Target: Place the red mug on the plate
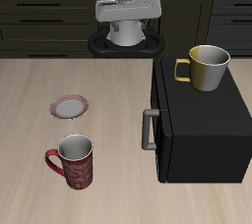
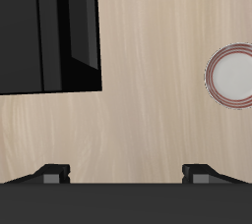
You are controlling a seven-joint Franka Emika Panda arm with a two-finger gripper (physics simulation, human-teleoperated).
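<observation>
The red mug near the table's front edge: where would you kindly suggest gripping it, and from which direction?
Probably from above, over the rim: the red mug stands upright, mouth open upward. Pinch the wall away from its loop handle, which points away from the black cabinet.

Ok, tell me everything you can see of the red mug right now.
The red mug stands upright on the wooden table, near its front edge, nearer that edge than the plate and apart from it. Its body is dark red with a pale speckled pattern, glossy like ceramic; the inside is grey-white and looks empty. A red loop handle sticks out sideways. Nothing touches it but the table.
</observation>
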